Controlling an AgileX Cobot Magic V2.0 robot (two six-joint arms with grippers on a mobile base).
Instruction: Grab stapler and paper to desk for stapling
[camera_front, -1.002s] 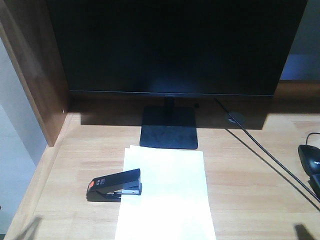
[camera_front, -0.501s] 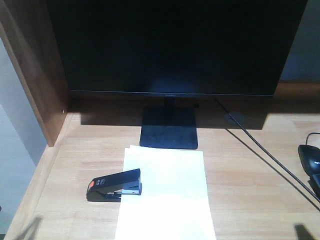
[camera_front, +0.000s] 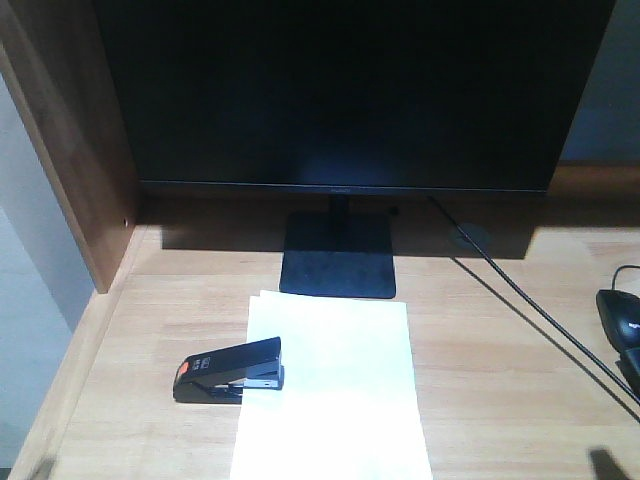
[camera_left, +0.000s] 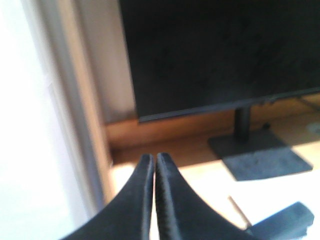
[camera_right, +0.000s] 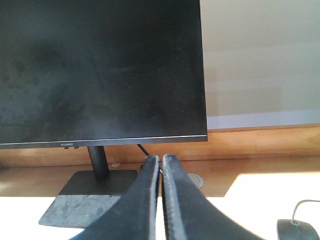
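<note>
The black stapler (camera_front: 228, 368) with its orange end lies on the light-brown desk (camera_front: 500, 350), its front end resting on the left edge of the white paper (camera_front: 335, 390). The sheet lies flat in front of the monitor stand. In the left wrist view my left gripper (camera_left: 153, 158) is shut with nothing between its fingers. It hovers over the desk's left side, and the stapler (camera_left: 285, 222) sits low to its right. My right gripper (camera_right: 160, 158) is shut and empty too, pointing at the monitor's lower edge. Only the blurred tips of both grippers appear in the front view.
A black monitor (camera_front: 350, 90) on a flat stand (camera_front: 338, 258) fills the back of the desk. The raised wooden side panel (camera_front: 70, 150) walls off the left. A black mouse (camera_front: 620, 315) and a cable (camera_front: 530, 310) lie at the right.
The tip of my left gripper at the desk's front left corner has moved almost out of the front view. Stapler and paper have not moved.
</note>
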